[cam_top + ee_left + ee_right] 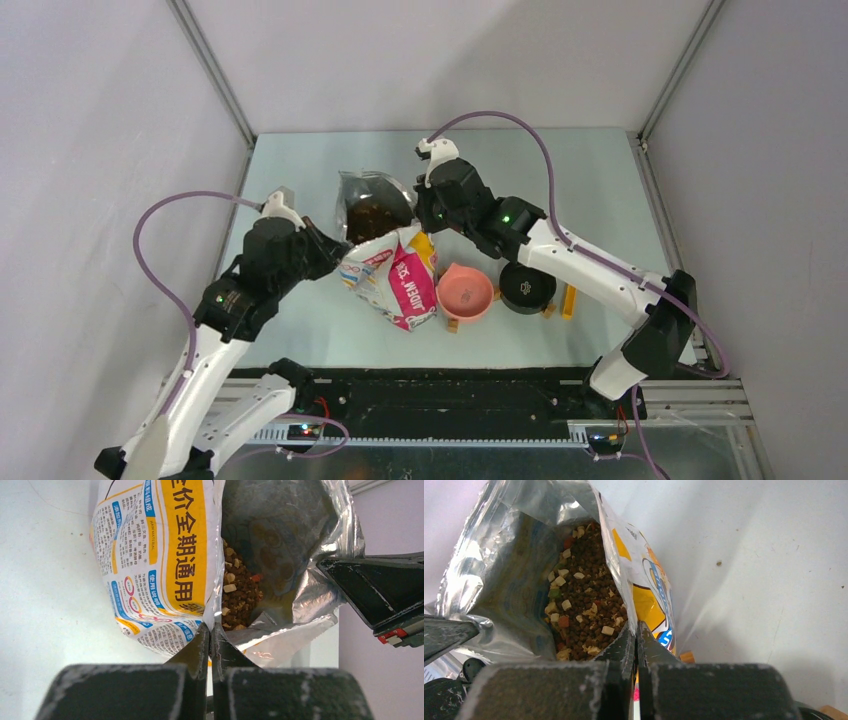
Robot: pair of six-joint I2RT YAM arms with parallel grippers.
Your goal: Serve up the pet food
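Observation:
The glossy bag (392,275) stands mid-table with its foil mouth open, and the pet food (373,217) shows inside as brown and tan kibble. My left gripper (338,246) is shut on the left rim of the bag mouth. In the left wrist view that gripper (210,628) pinches the rim, with the kibble (241,591) just beyond and the bag's printed side (150,565) to the left. My right gripper (427,222) is shut on the right rim. In the right wrist view it (635,626) pinches that rim beside the kibble (586,600) in the bag (644,587).
A pink bowl (466,292) sits just right of the bag on a low wooden stand. A black bowl (527,287) lies to its right, partly under my right arm, with a yellow wooden piece (569,300) beside it. Grey walls enclose the table.

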